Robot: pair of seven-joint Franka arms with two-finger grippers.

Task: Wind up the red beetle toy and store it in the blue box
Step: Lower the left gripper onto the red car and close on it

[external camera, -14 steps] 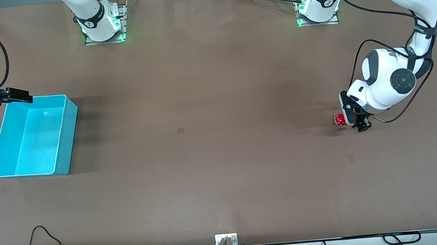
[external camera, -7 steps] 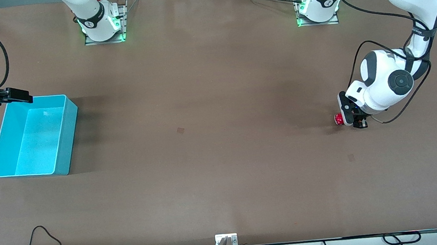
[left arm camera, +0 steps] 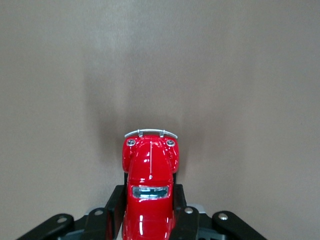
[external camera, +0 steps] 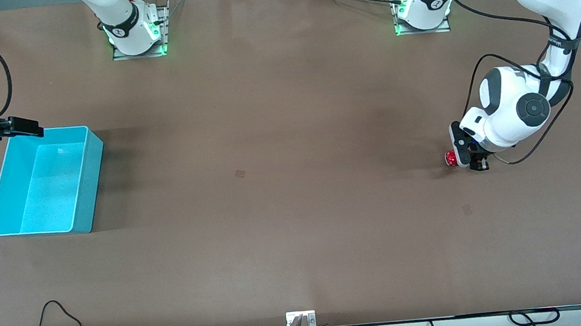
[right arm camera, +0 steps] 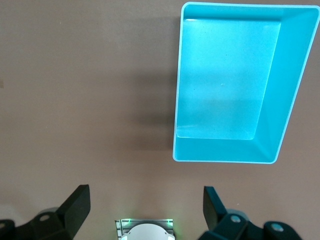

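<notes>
The red beetle toy point(external camera: 450, 158) sits low at the table near the left arm's end. My left gripper point(external camera: 467, 157) is shut on it. In the left wrist view the toy point(left arm camera: 149, 172) pokes nose-first out from between the black fingers point(left arm camera: 114, 207), which press on its two sides. The blue box point(external camera: 83, 179) stands at the right arm's end of the table, with nothing in it. My right gripper point(right arm camera: 147, 202) hangs open beside the box point(right arm camera: 282, 100), its fingers wide apart and holding nothing; that arm waits.
The two arm bases point(external camera: 135, 34) point(external camera: 423, 8) stand along the edge farthest from the front camera. Cables trail along the nearest edge point(external camera: 58, 317). Bare brown tabletop point(external camera: 271, 186) stretches between toy and box.
My left gripper's fingers have closed onto the red beetle toy, and the hand shifted slightly. The right arm and the box have not moved.
</notes>
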